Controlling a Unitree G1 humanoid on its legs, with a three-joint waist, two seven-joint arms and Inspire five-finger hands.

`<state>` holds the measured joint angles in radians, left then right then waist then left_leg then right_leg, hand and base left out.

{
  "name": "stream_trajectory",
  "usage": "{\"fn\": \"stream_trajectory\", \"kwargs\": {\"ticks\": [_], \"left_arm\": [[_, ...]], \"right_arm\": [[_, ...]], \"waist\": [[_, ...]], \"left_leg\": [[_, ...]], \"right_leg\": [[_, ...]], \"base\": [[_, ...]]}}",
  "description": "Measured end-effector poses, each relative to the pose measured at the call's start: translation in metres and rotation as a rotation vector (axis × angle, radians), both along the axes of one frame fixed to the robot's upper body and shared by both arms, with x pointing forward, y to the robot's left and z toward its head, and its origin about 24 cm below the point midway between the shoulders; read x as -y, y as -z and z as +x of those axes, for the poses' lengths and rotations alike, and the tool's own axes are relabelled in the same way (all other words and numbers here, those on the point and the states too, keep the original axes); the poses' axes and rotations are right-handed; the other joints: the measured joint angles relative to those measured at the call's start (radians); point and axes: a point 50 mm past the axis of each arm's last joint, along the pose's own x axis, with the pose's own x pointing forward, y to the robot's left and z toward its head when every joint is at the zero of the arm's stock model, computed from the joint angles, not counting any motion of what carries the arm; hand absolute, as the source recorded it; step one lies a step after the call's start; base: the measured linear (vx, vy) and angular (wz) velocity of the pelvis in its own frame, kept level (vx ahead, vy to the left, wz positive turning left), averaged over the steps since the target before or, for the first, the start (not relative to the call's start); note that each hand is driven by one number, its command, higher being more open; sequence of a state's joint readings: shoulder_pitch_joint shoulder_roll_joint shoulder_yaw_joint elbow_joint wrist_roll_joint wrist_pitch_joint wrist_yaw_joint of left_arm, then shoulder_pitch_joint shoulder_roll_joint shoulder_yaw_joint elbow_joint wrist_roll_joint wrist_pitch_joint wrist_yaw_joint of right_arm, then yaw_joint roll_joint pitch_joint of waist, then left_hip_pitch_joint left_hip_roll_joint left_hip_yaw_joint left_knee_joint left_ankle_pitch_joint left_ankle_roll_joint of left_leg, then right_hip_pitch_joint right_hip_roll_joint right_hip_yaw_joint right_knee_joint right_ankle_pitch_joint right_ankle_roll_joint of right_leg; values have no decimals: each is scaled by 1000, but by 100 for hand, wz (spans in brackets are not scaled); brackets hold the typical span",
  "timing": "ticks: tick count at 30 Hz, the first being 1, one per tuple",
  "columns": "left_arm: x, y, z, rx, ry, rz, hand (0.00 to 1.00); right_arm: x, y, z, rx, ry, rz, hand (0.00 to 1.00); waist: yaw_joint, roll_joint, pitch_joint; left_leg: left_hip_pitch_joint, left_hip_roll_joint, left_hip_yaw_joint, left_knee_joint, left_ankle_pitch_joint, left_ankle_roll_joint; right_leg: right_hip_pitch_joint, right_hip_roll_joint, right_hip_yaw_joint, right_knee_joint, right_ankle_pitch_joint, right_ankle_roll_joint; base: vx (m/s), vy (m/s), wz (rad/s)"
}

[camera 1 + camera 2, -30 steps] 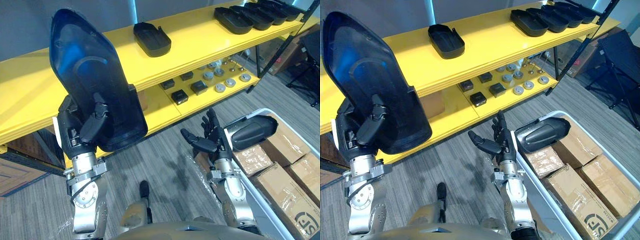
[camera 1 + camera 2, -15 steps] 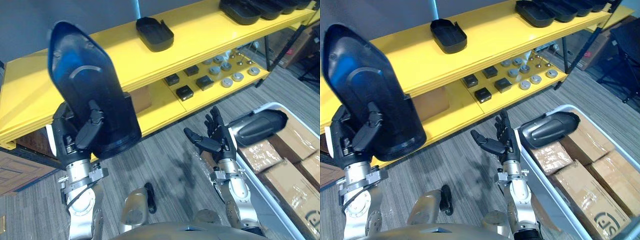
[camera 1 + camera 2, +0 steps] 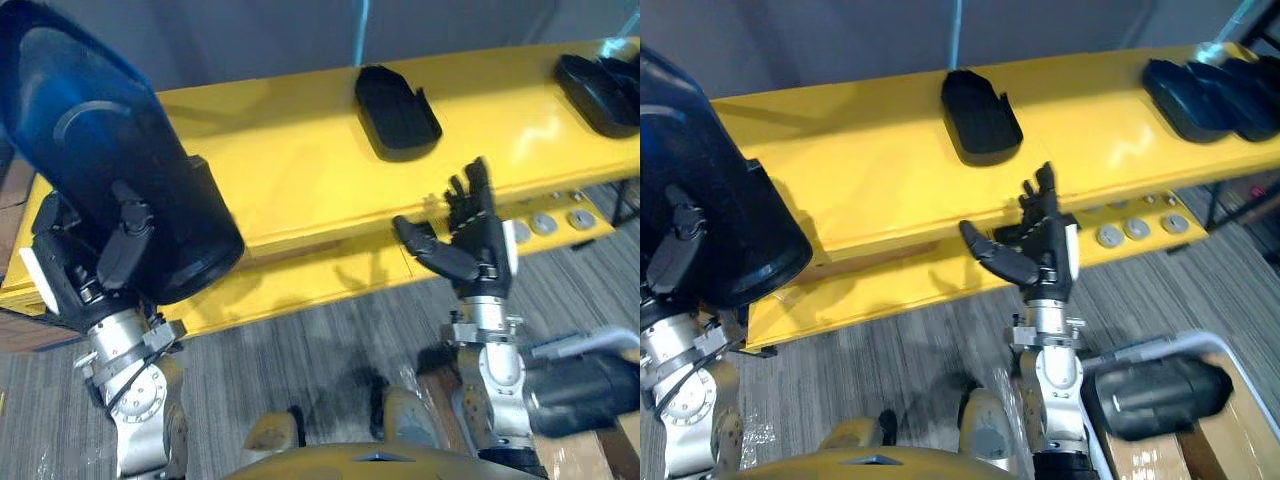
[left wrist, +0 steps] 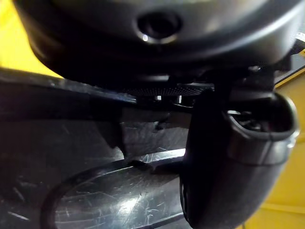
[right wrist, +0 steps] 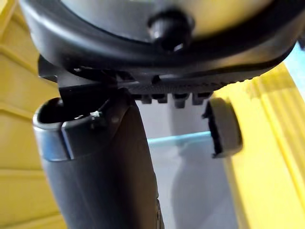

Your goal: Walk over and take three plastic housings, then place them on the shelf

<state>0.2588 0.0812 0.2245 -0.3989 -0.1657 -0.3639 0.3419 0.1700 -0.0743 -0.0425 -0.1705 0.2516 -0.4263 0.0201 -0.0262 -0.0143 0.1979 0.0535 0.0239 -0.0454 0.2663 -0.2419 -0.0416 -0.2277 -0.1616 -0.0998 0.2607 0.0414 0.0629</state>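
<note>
My left hand (image 3: 75,275) is shut on a large black plastic housing (image 3: 100,160), held upright at the left in front of the yellow shelf (image 3: 290,150). In the left wrist view my thumb (image 4: 233,157) presses on the housing's glossy inner face (image 4: 95,200). My right hand (image 3: 478,250) is open with nothing in it, fingers pointing up against the shelf's front edge. One black housing (image 3: 397,98) lies on the shelf top ahead of it, and several more (image 3: 600,90) lie at the far right. Another housing (image 3: 1155,395) lies in a white bin at the lower right.
The white bin's rim (image 3: 1200,345) and a cardboard box (image 3: 1240,440) inside the bin are by my right side. A lower yellow shelf board (image 3: 300,285) carries small round grey parts (image 3: 1120,232). Bare shelf top lies between the held housing and the lone one.
The camera has swung towards the shelf, so the shelf now runs across the view and the bin sits in the lower right corner. My left hand still holds the housing; the right hand stays open.
</note>
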Motion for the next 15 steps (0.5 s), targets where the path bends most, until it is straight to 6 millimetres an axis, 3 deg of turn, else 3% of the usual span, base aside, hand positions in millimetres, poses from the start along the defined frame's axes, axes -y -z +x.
{"fn": "stream_trajectory", "kwargs": {"ticks": [1, 2, 4, 5, 7, 11, 14, 15], "left_arm": [[1, 5, 0, -15, 11, -22, 0], [5, 12, -2, -36, 20, -61, 0], [9, 14, -2, -39, 49, -72, 0], [13, 13, 1, -31, 90, -68, 0], [18, 13, 3, -28, 137, -68, 0], [23, 8, 4, -4, 168, -66, 0], [22, 10, 4, -25, 161, -75, 0], [22, 12, 4, -33, 155, -79, 0]], "right_arm": [[4, -3, 0, 11, 8, -21, 100], [8, -8, 3, 24, 7, -59, 100], [15, -12, 4, 36, 19, -93, 100], [22, -14, 3, 39, 48, -105, 100], [27, -15, 3, 41, 79, -100, 100], [23, -27, -1, 99, 66, -99, 100], [17, -37, -7, 176, 36, -81, 100], [16, -39, -9, 195, 32, -78, 100]], "waist": [[1, 7, -27], [12, 48, -49], [15, 76, -52], [16, 82, -56], [15, 84, -57], [17, 87, -59], [11, 73, -56], [6, 64, -48]], "left_leg": [[10, 12, -15, 0, -28, -33], [3, 70, -5, -4, -28, -38], [8, 115, 50, -17, -15, -51], [16, 137, 124, -35, 14, -57], [43, 143, 204, -68, 50, -57], [53, 139, 234, -101, 70, -55], [-23, 129, 235, 31, 77, -46], [-60, 127, 250, 111, 91, -24]], "right_leg": [[23, -4, -39, -18, 10, 10], [55, 37, -75, -76, 17, -3], [108, 69, -125, -146, 26, -18], [143, 79, -163, -179, 27, -29], [178, 77, -195, -193, 24, -34], [197, 75, -215, -216, 22, -36], [214, 54, -236, -243, 21, -36], [235, 33, -251, -255, 22, -35]], "base": [[346, -326, 69], [333, -306, 60], [240, -210, 57], [193, -183, 68], [126, -113, 54], [32, -10, 23], [-66, 29, 29], [-74, 20, 41]]}}
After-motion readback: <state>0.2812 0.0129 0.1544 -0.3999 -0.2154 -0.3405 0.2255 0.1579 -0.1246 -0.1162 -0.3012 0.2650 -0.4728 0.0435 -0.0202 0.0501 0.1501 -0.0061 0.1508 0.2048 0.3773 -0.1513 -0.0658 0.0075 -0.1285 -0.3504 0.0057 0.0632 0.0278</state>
